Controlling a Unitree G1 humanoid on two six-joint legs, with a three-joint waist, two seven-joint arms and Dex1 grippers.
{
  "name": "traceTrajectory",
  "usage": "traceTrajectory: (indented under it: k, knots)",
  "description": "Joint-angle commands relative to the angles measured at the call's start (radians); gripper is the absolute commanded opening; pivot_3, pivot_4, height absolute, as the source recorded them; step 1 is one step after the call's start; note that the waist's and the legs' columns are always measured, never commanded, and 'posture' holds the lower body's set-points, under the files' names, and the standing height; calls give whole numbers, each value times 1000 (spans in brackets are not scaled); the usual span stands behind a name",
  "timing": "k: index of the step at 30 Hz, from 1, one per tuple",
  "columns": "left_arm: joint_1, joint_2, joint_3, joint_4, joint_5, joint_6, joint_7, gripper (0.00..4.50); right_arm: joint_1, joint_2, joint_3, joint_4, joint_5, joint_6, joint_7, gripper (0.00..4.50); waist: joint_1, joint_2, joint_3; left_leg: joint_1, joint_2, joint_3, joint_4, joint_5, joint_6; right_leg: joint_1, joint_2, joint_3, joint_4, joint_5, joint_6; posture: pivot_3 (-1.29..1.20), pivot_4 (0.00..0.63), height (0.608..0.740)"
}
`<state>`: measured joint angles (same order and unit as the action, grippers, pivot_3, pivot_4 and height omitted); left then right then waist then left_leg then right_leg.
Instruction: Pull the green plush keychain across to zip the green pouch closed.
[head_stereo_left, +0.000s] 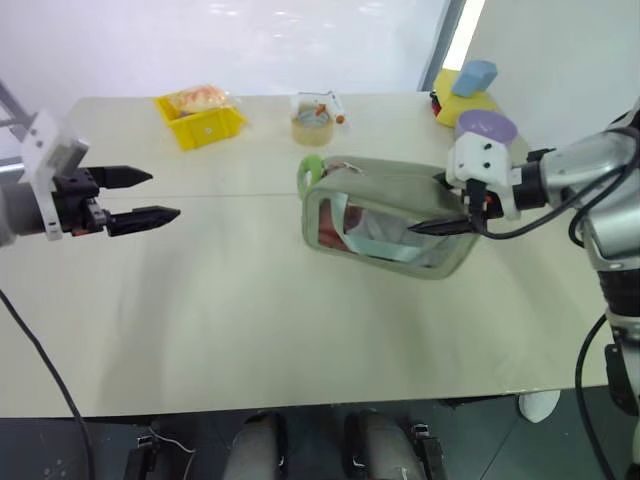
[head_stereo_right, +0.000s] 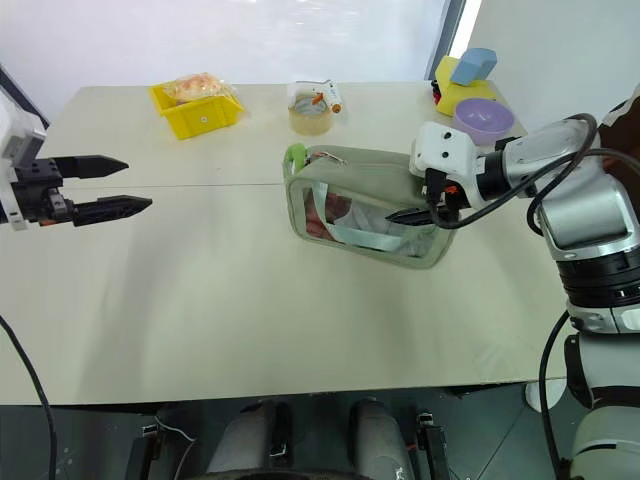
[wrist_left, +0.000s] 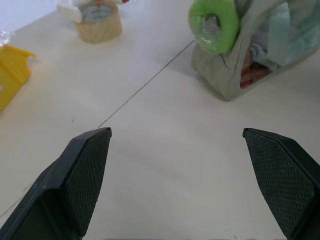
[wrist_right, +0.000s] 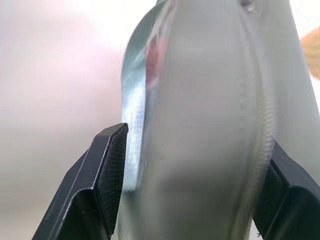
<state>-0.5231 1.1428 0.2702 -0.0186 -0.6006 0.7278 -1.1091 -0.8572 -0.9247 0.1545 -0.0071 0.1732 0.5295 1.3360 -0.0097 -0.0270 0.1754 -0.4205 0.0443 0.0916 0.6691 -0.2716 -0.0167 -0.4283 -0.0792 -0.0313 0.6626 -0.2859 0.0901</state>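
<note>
Now the small lime-green round plush keychain (head_stereo_left: 310, 176) hangs at the left end of the pale sage-green fabric zip pouch (head_stereo_left: 385, 190) on the beige desk (head_stereo_left: 200, 300). The right pincer (wrist_right: 192, 187) straddles the pouch's right end, fingers against both sides; the left pincer (head_stereo_left: 150, 196) hovers wide open and empty, well apart.

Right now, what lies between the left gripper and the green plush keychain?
Only bare table, seen from the head views; left gripper hangs open, well short of the green plush keychain.

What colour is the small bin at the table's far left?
Yellow bin; the left eye view shows it best.
</note>
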Motion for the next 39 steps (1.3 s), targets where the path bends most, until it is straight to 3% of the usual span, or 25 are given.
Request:
traceTrajectory:
  k: [1,5,12,18,26,33,34,39]
  knots:
    - [-22,5,6,4,9,-21,-7,4500,25,-4,-36,-13,23,-2,-15,1886,-1,0,0,0,-1,0,0,0,0,0,0,0,0,0,0,0,150,739]
    - [-20,15,10,3,8,-19,-14,4500,31,-6,-29,-39,16,-19,-20,44,-3,0,0,0,-1,0,0,0,0,0,0,0,0,0,0,0,150,739]
    - [-20,21,13,6,15,-21,-19,4500,-71,13,7,-77,-1,0,-30,44,-6,0,0,0,-1,-1,0,0,0,-1,0,0,0,0,0,0,150,739]
    - [-33,24,8,17,22,-25,-22,4500,-88,128,20,-143,21,-43,-86,44,-6,0,0,0,-1,-1,0,0,0,-1,0,0,0,0,0,0,150,739]
    - [-36,12,5,-1,21,-16,-18,4500,-29,194,141,-64,-139,-274,-151,44,-2,-1,-1,-4,-1,-2,4,0,0,-1,0,-2,1,0,0,0,150,739]
    - [-29,20,11,-5,20,-10,-20,4500,-36,229,157,-117,-117,-164,-127,44,-4,-1,-1,-4,0,-5,6,0,1,0,1,-2,2,0,0,0,150,739]
    - [-28,20,13,-6,19,-9,-19,4500,-43,228,149,-127,-103,-136,-120,854,-3,-1,-1,-4,0,-5,7,0,1,0,1,-2,2,0,0,0,150,739]
    - [-21,22,18,-7,18,-7,-20,4500,-80,205,73,-155,-34,-51,-103,3145,-3,-1,-1,-4,0,-5,7,-1,1,0,1,-2,2,0,0,0,150,739]
